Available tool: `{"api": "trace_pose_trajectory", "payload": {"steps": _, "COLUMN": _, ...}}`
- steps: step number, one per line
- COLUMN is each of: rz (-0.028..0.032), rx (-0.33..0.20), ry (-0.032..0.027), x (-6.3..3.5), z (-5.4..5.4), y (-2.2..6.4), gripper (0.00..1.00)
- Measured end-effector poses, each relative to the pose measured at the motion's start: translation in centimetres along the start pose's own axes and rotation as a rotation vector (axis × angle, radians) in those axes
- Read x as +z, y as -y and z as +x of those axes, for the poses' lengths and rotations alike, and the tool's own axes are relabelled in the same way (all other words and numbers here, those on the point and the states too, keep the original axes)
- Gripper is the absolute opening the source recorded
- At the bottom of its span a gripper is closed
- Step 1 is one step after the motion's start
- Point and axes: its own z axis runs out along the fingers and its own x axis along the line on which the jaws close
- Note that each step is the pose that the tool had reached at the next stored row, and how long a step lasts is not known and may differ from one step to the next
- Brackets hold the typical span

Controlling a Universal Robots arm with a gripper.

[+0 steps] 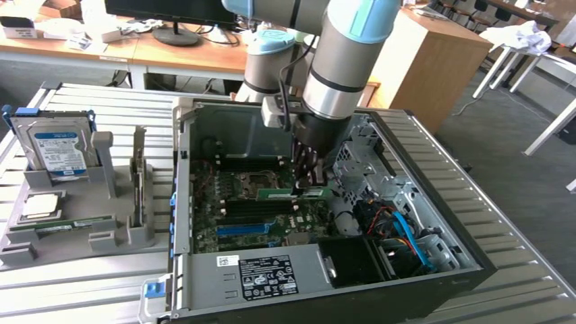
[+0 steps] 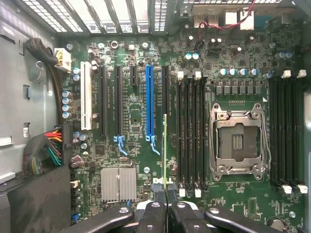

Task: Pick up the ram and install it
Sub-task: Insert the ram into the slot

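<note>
My gripper [image 1: 309, 183] reaches down into the open computer case [image 1: 185, 175] and is shut on the ram [image 1: 290, 194], a narrow green stick held level above the motherboard [image 1: 236, 209]. In the wrist view the ram [image 2: 165, 145] shows edge-on as a thin green line running out from my gripper [image 2: 165, 193]. It hangs over the board just beside a bank of black memory slots [image 2: 192, 136] with white clips. A second bank of memory slots [image 2: 286, 131] lies beyond the empty processor socket [image 2: 236, 141].
A grey holder [image 1: 90, 236] at the exterior view's left carries a silver hard drive [image 1: 56, 150], a square processor chip [image 1: 42, 204] and another green stick [image 1: 65, 225]. Inside the case are a blue expansion slot [image 2: 149, 102], a heatsink [image 2: 118, 184], cable bundles [image 2: 46, 150] and a drive cage [image 1: 360, 165].
</note>
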Motion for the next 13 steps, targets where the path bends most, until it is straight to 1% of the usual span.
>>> {"api": "trace_pose_trajectory", "payload": {"steps": 13, "rz": 0.0, "rx": 0.0, "ry": -0.0002, "x": 0.51, "z": 0.0, "y": 0.01, "gripper": 0.12}}
